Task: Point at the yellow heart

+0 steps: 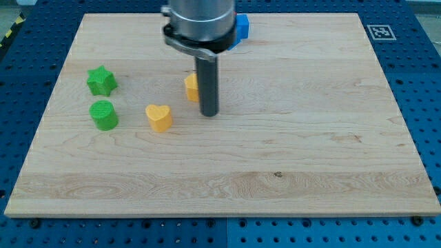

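Item 1: wooden board, pale, lying on a blue perforated table.

Item 2: my tip, the lower end of a straight dark rod (a plain rod, with no jaws to spread or press together, so it pinches nothing). It stands near the board's middle, slightly toward 11 o'clock.

Item 3: yellow heart, at 9 o'clock from my tip, near it but apart, with bare wood between.

Item 4: yellow block, shape not clear, partly hidden behind the rod, at 11 o'clock from my tip.

Item 5: green star, well apart at 10 o'clock from the heart.

Item 6: green block, rounded, just below the star, at 9 o'clock from the heart.

Item 7: blue block, at the board's 12 o'clock edge, mostly hidden by the arm's housing.

Item 8: printed marker tag at the board's 2 o'clock corner.
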Controlling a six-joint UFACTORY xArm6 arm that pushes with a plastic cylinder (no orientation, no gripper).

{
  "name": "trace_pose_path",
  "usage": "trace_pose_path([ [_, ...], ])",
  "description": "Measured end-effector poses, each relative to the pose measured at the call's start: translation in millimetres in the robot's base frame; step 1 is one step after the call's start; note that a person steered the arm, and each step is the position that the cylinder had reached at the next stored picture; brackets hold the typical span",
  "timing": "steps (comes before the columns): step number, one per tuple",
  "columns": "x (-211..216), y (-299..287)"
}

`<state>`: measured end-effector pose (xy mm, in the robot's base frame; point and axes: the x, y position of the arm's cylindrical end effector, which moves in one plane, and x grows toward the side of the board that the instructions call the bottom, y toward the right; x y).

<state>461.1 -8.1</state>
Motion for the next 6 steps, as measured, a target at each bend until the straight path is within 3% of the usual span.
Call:
trace_pose_path([
  [2,91.4,-8.8],
  [4,90.1,-104.1],
  [6,67.3,-127.8],
])
